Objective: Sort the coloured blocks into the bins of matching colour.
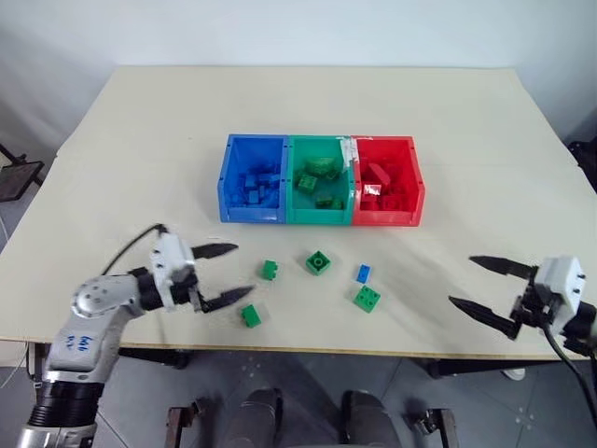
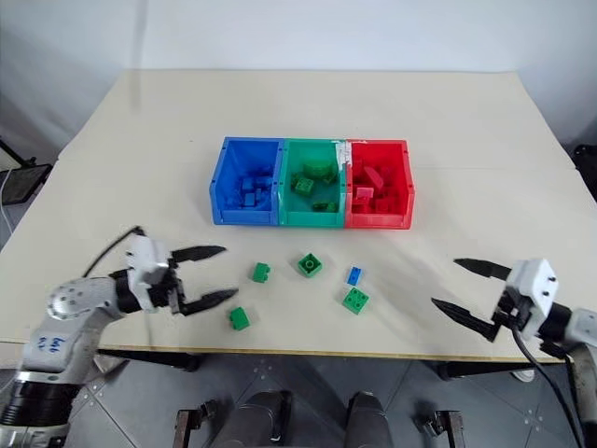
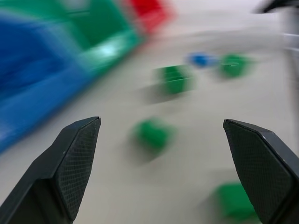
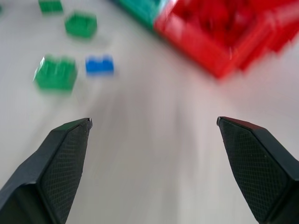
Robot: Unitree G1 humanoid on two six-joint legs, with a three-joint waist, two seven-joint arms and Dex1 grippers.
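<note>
Left two-fingered black pincer (image 1: 229, 273) spread wide and empty, hovering over the near left part of the pale beige tabletop (image 1: 140, 140). Right two-fingered black pincer (image 1: 490, 287) likewise spread wide and empty, near the front right edge.

Hard to make out: contents of the three joined open-topped plastic bins, blue bin (image 1: 253, 178), green bin (image 1: 320, 179) and red bin (image 1: 385, 180), a jumble of same-coloured bricks with no count readable. Blurred in both wrist views, so studs on the loose bricks indistinct there.

Loose on the table, in front of the bins and between the two pincers: small green studded plastic brick (image 1: 250, 316) just beside the left pincer's nearer fingertip, not touching. Second green brick (image 1: 270, 270) a little beyond the left fingertips. Larger green square brick (image 1: 318, 263) near the middle, in front of the green bin. Small blue brick (image 1: 363, 273) and another green square brick (image 1: 367, 299) close together, well apart from the right pincer.
</note>
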